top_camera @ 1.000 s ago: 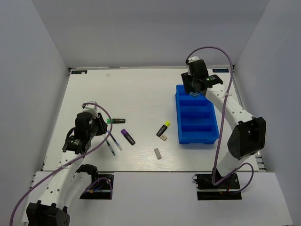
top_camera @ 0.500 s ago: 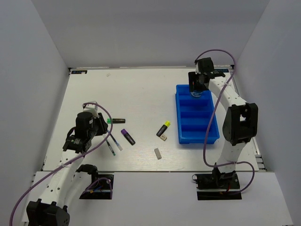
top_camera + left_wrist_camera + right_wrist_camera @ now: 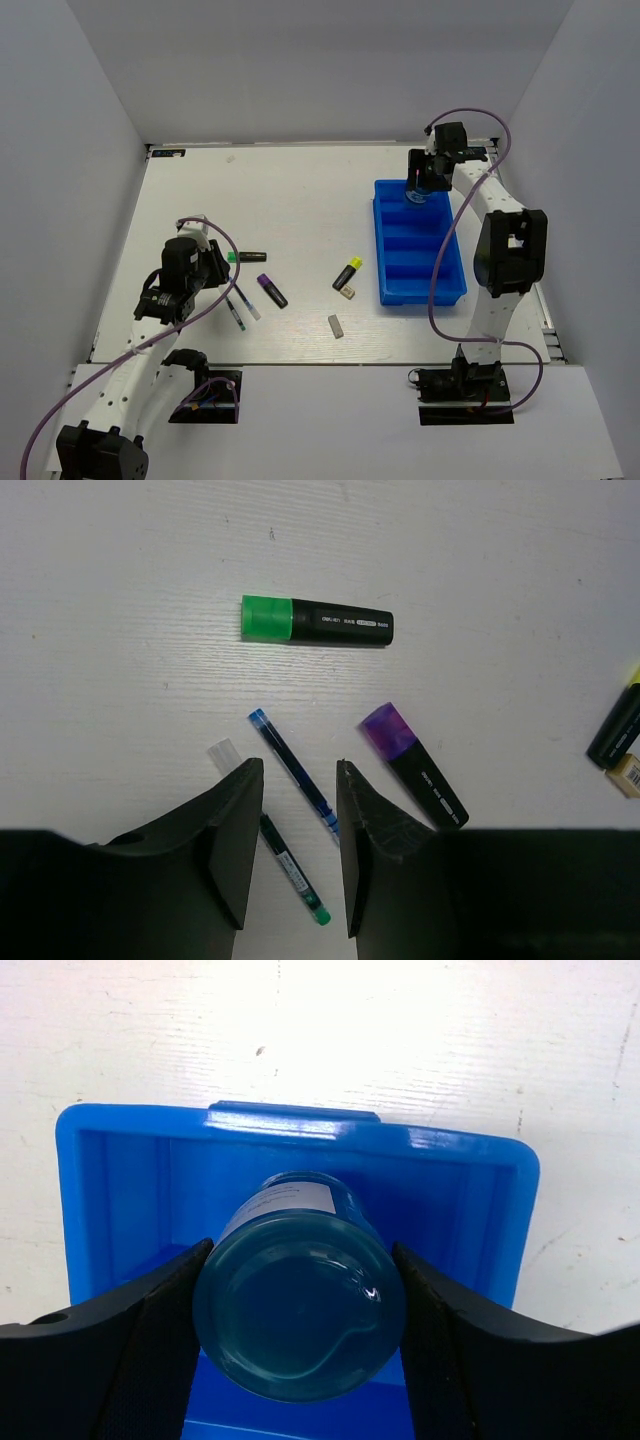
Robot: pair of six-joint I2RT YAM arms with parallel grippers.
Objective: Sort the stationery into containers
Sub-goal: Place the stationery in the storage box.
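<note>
The right gripper point(image 3: 420, 186) is closed on the blue round piece point(image 3: 300, 1295), its fingers point(image 3: 150, 1350) pressed against both sides. It holds the piece over the 12 o'clock end compartment of the blue tray point(image 3: 452, 288), which sits at 3 o'clock on the table point(image 3: 300, 190). That position probably readies a release there. Whether the piece touches the floor cannot be told.

At 8 o'clock, the left gripper point(image 3: 297, 770) hangs partly open and empty. Its jaws are well above the table, near the blue pen point(image 3: 285, 758). A second pen point(image 3: 290, 865) lies just beside it. The green marker point(image 3: 315, 620) and the purple marker lie at 3 o'clock from this gripper. The yellow marker point(image 3: 348, 272), beige eraser point(image 3: 347, 293) and grey eraser point(image 3: 336, 326) lie unsorted near the tray's 9 o'clock side.
</note>
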